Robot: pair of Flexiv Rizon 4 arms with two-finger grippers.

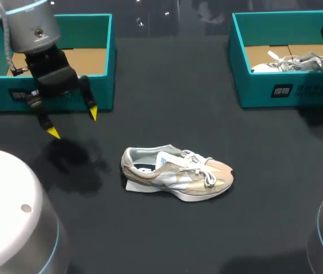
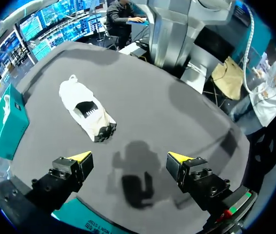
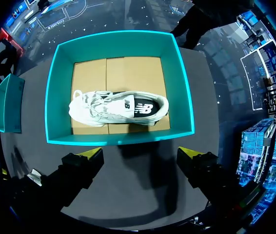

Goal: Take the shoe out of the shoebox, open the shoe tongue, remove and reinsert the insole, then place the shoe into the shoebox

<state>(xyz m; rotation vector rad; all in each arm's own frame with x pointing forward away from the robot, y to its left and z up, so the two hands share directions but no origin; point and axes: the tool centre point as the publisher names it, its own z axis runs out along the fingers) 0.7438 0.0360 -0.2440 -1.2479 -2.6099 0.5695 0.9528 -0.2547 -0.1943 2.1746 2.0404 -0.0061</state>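
A beige and white shoe point(image 1: 176, 174) stands on its sole in the middle of the black table, laces toward the right; a pale flat piece shows under its heel. The left wrist view has the shoe point(image 2: 87, 112) ahead of my left gripper. My left gripper point(image 1: 73, 123) hangs open and empty in front of the left teal shoebox point(image 1: 101, 85), whose cardboard floor is bare. My right gripper point(image 3: 142, 153) is open and empty above the near wall of the right teal shoebox point(image 3: 121, 139), which holds a white shoe point(image 3: 118, 107).
The right shoebox point(image 1: 264, 94) with its white shoe point(image 1: 298, 61) stands at the back right of the table. Bare black table lies all around the beige shoe. Two rounded white arm bases fill the near corners.
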